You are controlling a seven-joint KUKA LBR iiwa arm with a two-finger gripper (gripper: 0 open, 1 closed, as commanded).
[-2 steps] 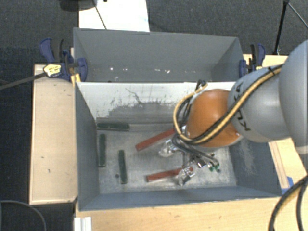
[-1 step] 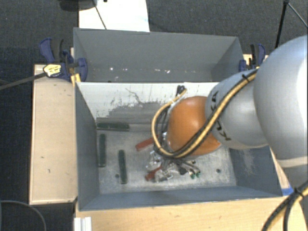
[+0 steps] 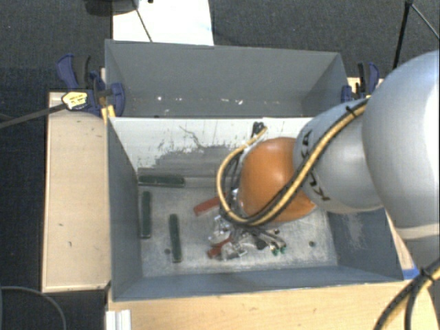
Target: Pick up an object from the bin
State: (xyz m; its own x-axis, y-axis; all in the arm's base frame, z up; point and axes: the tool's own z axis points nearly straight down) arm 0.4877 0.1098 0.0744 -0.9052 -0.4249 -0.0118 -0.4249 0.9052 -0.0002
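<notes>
My gripper is low over the bin floor, just right of the middle and near the front wall, with its upper part hidden under the orange cover. A reddish-brown flat piece pokes out to the left from beneath it. A second small reddish piece lies right at the gripper's lower end, and I cannot tell whether it is held. Small dark bits with green tips lie on the floor just to the gripper's right.
Three dark green bars lie to the left: one crosswise near the back, one upright by the left wall, one upright nearer the front. The arm covers the bin's right side.
</notes>
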